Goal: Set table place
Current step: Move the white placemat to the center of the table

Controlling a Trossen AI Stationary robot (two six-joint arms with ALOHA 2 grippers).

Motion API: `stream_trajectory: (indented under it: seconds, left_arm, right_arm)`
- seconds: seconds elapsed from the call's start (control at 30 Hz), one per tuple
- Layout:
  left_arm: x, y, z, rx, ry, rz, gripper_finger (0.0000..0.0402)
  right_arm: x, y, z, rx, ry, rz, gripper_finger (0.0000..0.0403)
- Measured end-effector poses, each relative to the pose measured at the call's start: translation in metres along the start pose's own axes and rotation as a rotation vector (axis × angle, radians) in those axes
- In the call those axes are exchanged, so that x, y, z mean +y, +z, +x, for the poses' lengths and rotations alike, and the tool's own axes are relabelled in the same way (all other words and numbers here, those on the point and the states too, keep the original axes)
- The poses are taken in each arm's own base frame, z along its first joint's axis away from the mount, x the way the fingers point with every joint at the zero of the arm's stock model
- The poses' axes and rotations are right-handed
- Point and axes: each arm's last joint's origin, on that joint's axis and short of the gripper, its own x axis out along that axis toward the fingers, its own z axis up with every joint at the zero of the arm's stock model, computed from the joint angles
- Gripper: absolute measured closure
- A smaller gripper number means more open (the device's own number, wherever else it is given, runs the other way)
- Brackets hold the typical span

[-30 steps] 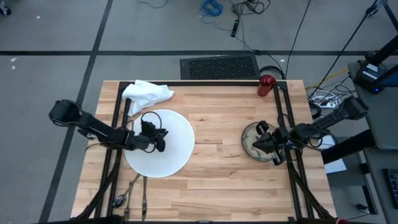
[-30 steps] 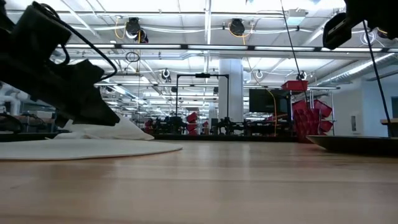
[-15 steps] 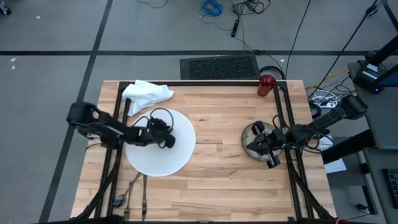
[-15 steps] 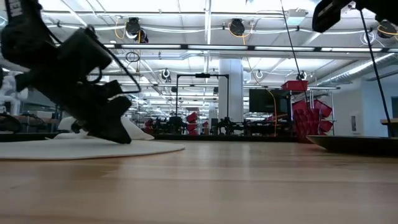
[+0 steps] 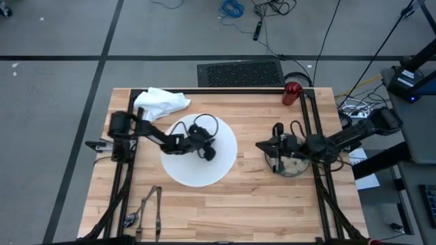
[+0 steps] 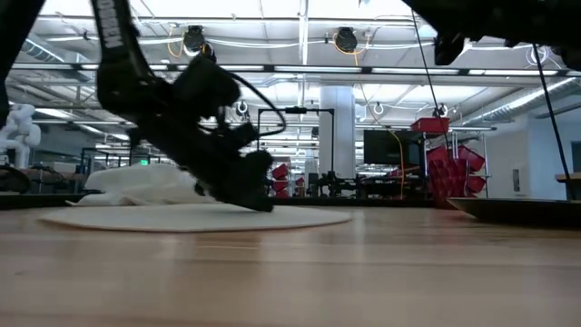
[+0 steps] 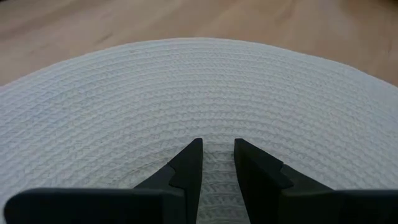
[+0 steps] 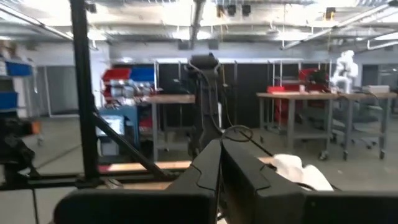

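While the left gripper point(image 5: 208, 151) presses its tips down on the white plate point(image 5: 225, 167), its fingers point(image 7: 186, 168) stand nearly together with only a thin slit between them and nothing held in it; the left wrist view shows the plate's surface as a ribbed, woven-looking white disc. That plate lies flat on the table point(image 5: 238, 204), left of the middle. Behind it, at the far left corner, sits the crumpled white napkin point(image 5: 161, 102), apart from the plate. Dark cutlery point(image 5: 151, 204) lies near the front left edge. At the right side, the right gripper point(image 5: 272, 148) hangs above the left rim of the patterned bowl point(image 5: 293, 167), its fingers point(image 8: 208, 168) pressed together and empty. A red cup point(image 5: 291, 92) stands at the far right edge of the table, well apart from the bowl.
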Motion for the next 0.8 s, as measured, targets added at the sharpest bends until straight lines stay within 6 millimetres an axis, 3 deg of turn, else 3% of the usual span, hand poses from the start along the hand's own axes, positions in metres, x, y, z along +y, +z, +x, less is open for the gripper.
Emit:
stream_trajectory:
  seconds: [0.17, 0.3, 0.4, 0.67, 0.8]
  left_arm:
    - [-0.019, 0.018, 0.030, -0.082, -0.040, 0.008, 0.0323]
    - [-0.035, 0.039, 0.036, -0.106, -0.135, 0.114, 0.0323]
    - [-0.039, 0.060, 0.016, -0.141, -0.172, 0.138, 0.0323]
    - [-0.031, 0.103, -0.071, -0.341, -0.162, 0.225, 0.0323]
    - [-0.024, 0.107, -0.102, -0.405, -0.171, 0.219, 0.0323]
  right_arm:
    - [-0.005, -0.017, 0.012, 0.088, -0.042, 0.004, 0.0403]
    - [-0.009, -0.033, 0.014, 0.206, -0.069, 0.008, 0.0403]
    - [-0.011, -0.041, 0.012, 0.279, -0.132, 0.055, 0.0403]
    - [-0.019, -0.063, 0.012, 0.388, -0.291, 0.189, 0.0403]
    - [-0.019, -0.075, 0.022, 0.435, -0.315, 0.214, 0.0403]
